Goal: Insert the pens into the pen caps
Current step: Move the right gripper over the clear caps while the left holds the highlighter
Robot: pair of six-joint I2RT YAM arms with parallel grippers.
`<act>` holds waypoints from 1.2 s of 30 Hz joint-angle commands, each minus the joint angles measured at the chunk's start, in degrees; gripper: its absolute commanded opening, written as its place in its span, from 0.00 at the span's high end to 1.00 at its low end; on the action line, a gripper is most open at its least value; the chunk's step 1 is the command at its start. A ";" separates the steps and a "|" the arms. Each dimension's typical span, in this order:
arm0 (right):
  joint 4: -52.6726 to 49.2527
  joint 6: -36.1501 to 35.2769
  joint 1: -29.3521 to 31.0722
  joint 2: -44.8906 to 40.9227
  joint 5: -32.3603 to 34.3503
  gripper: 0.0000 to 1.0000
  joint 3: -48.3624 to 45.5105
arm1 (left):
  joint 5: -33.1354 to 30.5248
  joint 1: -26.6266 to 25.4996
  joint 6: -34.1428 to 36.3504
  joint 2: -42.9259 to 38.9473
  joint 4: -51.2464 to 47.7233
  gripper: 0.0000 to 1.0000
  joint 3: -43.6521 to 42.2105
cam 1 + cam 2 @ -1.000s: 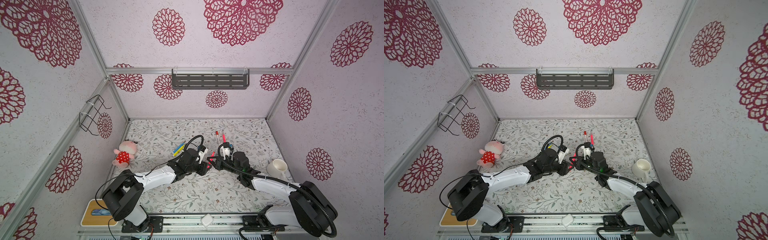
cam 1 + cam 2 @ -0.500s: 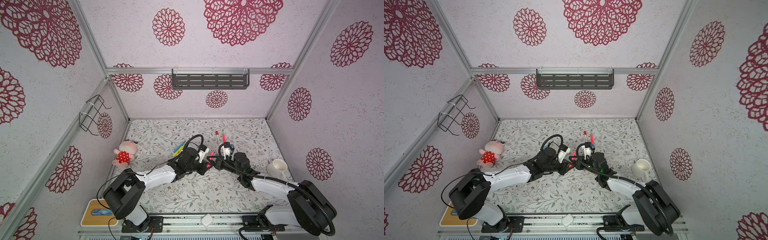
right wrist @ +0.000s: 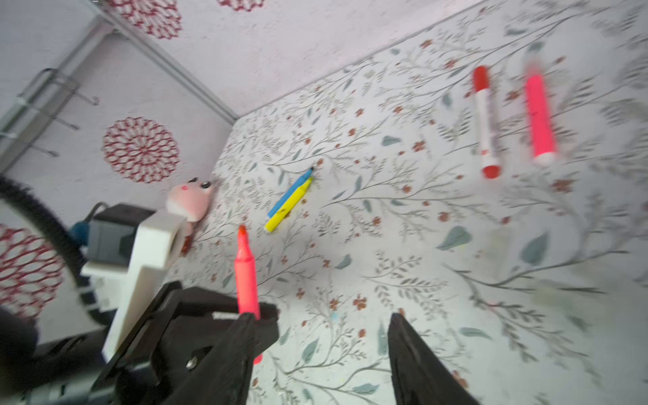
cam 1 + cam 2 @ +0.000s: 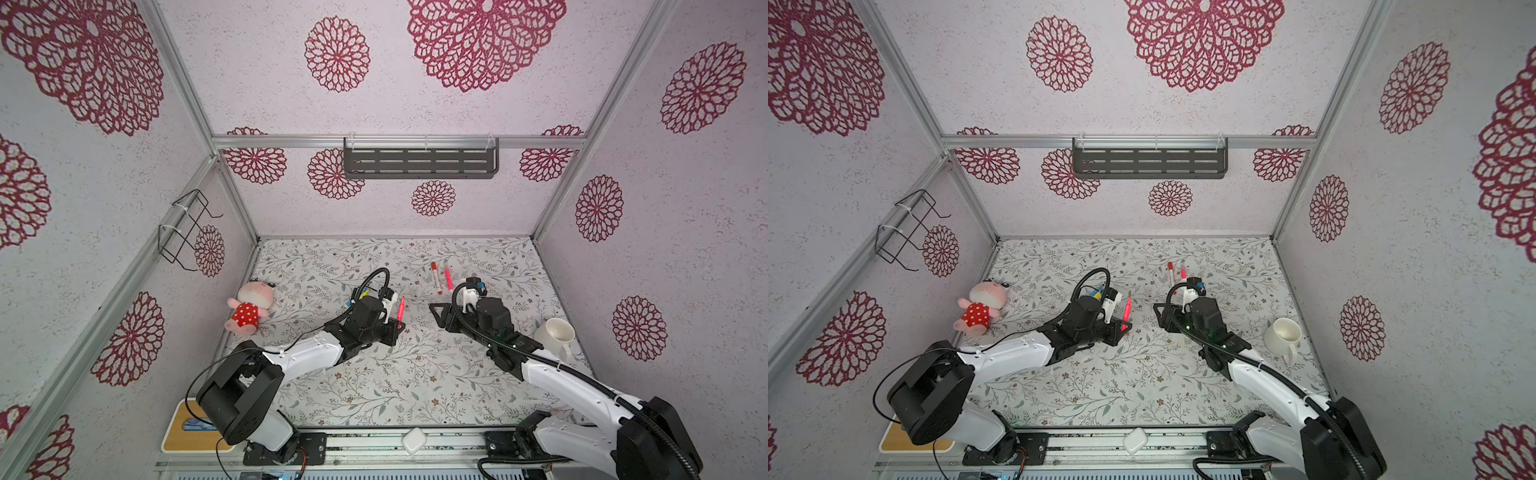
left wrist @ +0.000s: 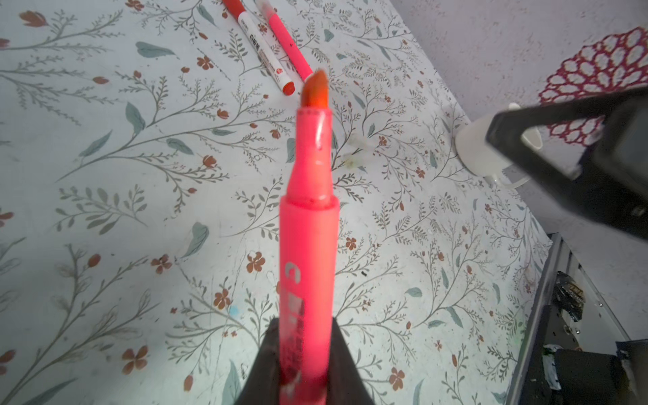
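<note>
The right gripper point(image 3: 319, 317) is backing away from the left gripper point(image 4: 397, 329), fingers parting and empty. The left is clamping the pink pen point(image 5: 310, 217), its bare tip aiming up and backward. The clear pen caps point(image 5: 354, 156) are lying on the mat point(image 4: 374, 395) beyond it, probably nearer the right arm.

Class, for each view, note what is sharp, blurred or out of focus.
Right wrist view: motion-smeared, worst at the lying pink plastic pen. Left wrist view: floral tabletop crisp, the held uncapped pink pen soft near the lens. Both top views: sharp, evenly lit.
</note>
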 commanded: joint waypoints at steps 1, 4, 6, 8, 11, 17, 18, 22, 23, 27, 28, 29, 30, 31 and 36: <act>-16.08 -5.35 -1.90 0.32 9.06 0.38 3.67 | -1.55 -0.72 -0.81 -1.50 0.75 1.00 -1.47; -18.98 -6.94 -3.85 3.23 7.76 0.39 6.12 | -2.10 -1.75 -0.74 -2.05 1.98 1.00 -2.31; -19.93 -7.97 -4.50 5.40 7.13 0.43 7.67 | -2.24 -2.32 -0.59 -2.25 2.33 1.00 -2.36; -20.17 -8.86 -5.09 8.38 6.33 0.46 9.32 | -2.37 -3.01 -0.22 -2.47 2.33 1.00 -2.39; -20.61 -10.19 -5.49 13.32 4.91 0.51 12.52 | -2.71 -3.65 -0.25 -2.92 2.28 1.00 -2.63; -21.54 -13.16 -5.67 24.16 3.55 0.57 19.81 | -3.64 -4.37 -0.64 -4.70 2.31 1.00 -3.87; -21.96 -13.40 -5.72 25.78 3.54 0.56 21.10 | -3.77 -4.47 -0.69 -4.97 2.35 1.00 -4.09; -22.75 -13.86 -6.31 31.42 3.81 0.53 25.09 | -4.11 -4.58 -1.00 -5.96 2.28 1.00 -4.99; -22.55 -13.77 -6.52 32.41 3.57 0.53 25.65 | -4.28 -4.61 -1.08 -6.22 2.23 1.00 -5.18; -21.82 -13.68 -7.13 36.03 1.94 0.52 27.60 | -4.79 -4.67 -1.08 -6.97 2.20 1.00 -5.93; -21.81 -13.68 -7.14 36.90 1.87 0.52 28.14 | -4.88 -4.67 -1.09 -7.06 2.23 1.00 -6.07; -21.89 -13.68 -7.25 37.71 1.90 0.52 28.72 | -4.88 -4.67 -1.07 -7.07 2.20 1.00 -6.02; -21.98 -13.76 -7.23 38.43 1.78 0.52 29.26 | -4.83 -4.68 -1.02 -7.15 2.21 1.00 -6.02; -22.05 -13.77 -7.36 39.21 1.78 0.52 29.79 | -4.90 -4.66 -0.99 -7.07 2.17 1.00 -6.06; -21.92 -13.81 -7.53 42.32 0.94 0.51 31.53 | -5.12 -4.67 -0.93 -6.98 2.14 1.00 -6.06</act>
